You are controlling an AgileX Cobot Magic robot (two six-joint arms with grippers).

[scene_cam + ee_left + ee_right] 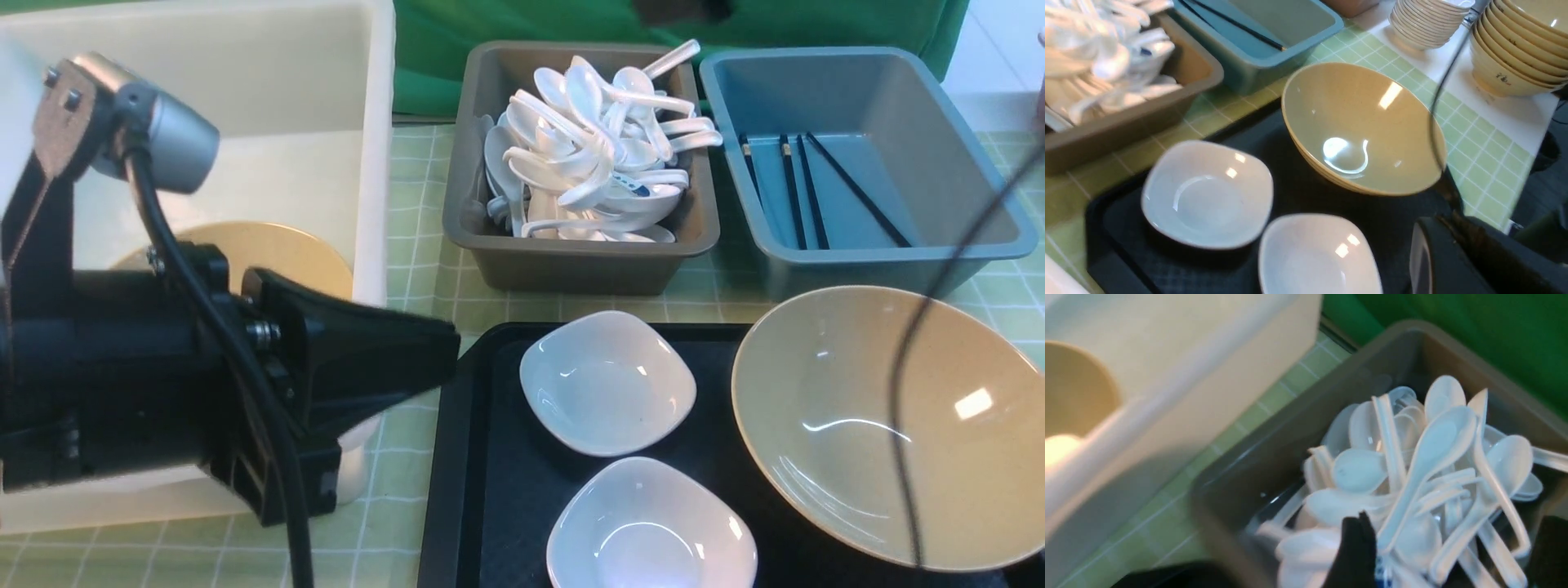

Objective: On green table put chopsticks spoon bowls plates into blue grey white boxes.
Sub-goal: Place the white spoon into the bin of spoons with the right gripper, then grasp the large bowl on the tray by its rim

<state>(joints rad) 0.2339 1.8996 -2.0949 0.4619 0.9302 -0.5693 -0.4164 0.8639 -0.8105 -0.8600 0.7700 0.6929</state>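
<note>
— Where are the white plastic spoons [596, 155]?
— Heaped in the grey-brown rectangular plastic box [571, 261], far middle of the green checked table [416, 229]. The right claw [1453, 539] moves fast, high above the heap, its black fingers [1359, 551] spread wide, gripping nothing.
— The chopsticks?
— A few thin black chopsticks [857, 189] lie in the blue rectangular plastic box [865, 73], just right of the grey one.
— And the bowls?
— A large round tan bowl [890, 425] and two small white squarish dishes [608, 380] [649, 527] sit on the black tray [498, 457], nearer the robot. Another tan dish [269, 249] lies in the white plastic box [371, 163] on the left.
— The left claw?
— The left claw [451, 351] is pressed together, pointing toward the tray.
</note>
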